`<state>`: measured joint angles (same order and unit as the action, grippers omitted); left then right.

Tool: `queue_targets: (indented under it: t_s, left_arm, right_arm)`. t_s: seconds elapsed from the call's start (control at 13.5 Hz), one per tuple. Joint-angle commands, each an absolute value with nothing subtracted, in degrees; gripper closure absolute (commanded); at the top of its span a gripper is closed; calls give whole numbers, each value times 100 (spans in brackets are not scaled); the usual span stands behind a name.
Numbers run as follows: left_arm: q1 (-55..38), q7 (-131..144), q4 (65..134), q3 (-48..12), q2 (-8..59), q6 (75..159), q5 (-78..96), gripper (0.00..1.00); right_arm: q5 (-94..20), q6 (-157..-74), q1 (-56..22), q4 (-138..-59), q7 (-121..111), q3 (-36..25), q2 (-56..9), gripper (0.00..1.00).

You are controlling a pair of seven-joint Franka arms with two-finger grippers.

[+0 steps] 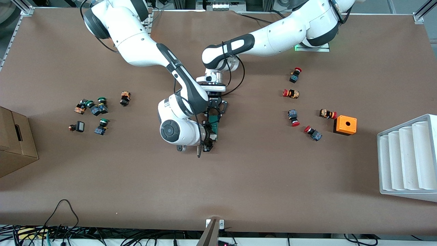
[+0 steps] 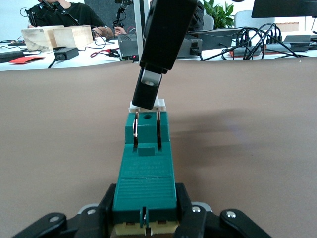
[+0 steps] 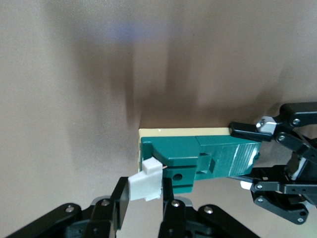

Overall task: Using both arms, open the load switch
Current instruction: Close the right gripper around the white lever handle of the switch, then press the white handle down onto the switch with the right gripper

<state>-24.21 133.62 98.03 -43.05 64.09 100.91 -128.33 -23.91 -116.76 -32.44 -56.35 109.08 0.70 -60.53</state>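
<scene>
The dark-green load switch (image 1: pixel 214 124) is held up above the brown table between the two arms' hands. My left gripper (image 1: pixel 215 115) is shut on the ribbed end of the load switch (image 2: pixel 147 163). Its black fingers (image 2: pixel 185 208) press both sides of the green body. My right gripper (image 1: pixel 210 139) is at the switch's other end, the one nearer the front camera. In the right wrist view, my right gripper (image 3: pixel 144 198) has the white end piece (image 3: pixel 146 185) between its fingers, not yet gripped. The green body (image 3: pixel 198 158) rests on its cream base.
Several red-capped push buttons (image 1: pixel 291 93) and an orange box with a hole (image 1: pixel 345 125) lie toward the left arm's end. A white ribbed rack (image 1: pixel 408 157) stands at that table edge. Green-capped buttons (image 1: pixel 99 109) and a cardboard box (image 1: pixel 15 143) are toward the right arm's end.
</scene>
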Motion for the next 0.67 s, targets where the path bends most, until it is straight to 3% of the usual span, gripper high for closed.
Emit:
queue_targets:
  t_s: [0.0,0.59]
  left_arm:
    - [-2426,13447,9554,-4175,6653,10310,-13087,100]
    - [-2426,13447,9554,-4175,6679,10310,-13087,100]
  right_arm:
    - [-2408,-11391,-3366,-5519,11013,97,-6073,67]
    - [-2259,-10881,-3410,-5581,10873,70,-5819,67]
